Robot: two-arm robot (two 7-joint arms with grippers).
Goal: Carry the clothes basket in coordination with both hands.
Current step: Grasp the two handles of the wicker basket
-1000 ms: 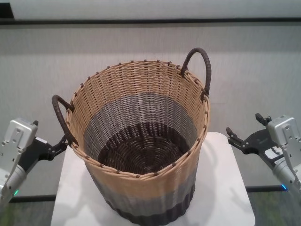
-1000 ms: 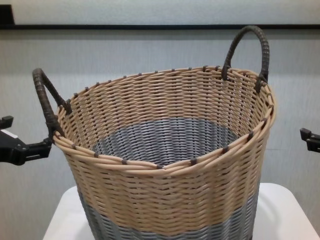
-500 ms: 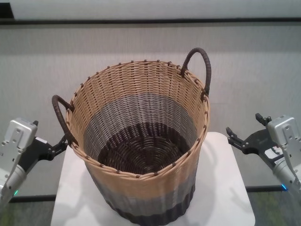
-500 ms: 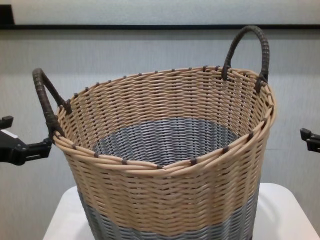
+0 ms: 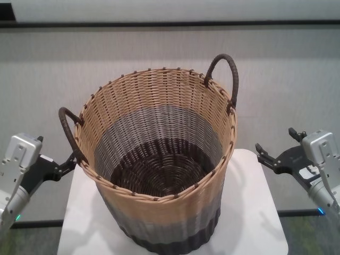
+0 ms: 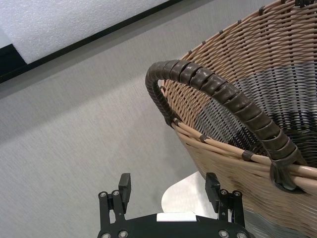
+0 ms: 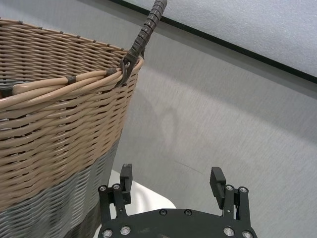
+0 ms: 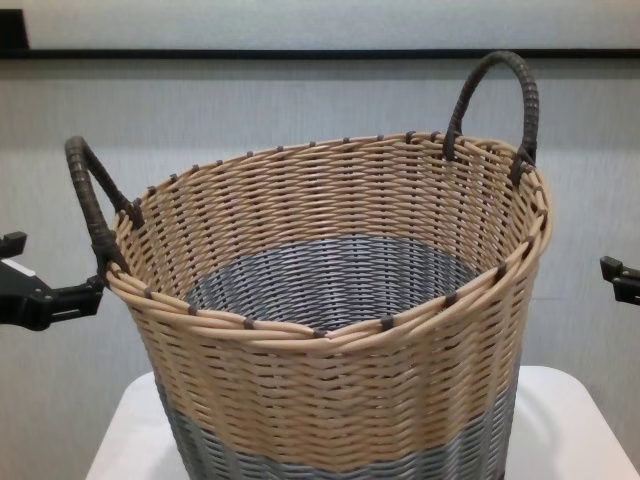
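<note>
While both jaws gape, the clothes basket [image 5: 159, 170] stands between them, ungripped.

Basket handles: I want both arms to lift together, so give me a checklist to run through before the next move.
1. Basket upright on the white stand: ok.
2. Left gripper open: ok.
3. Left gripper close to the left handle: ok, just below it, contact cannot tell.
4. Right gripper open: ok.
5. Right gripper at the right handle: not ok, it sits well out to the side and lower.
6. Basket empty inside: ok.
</note>
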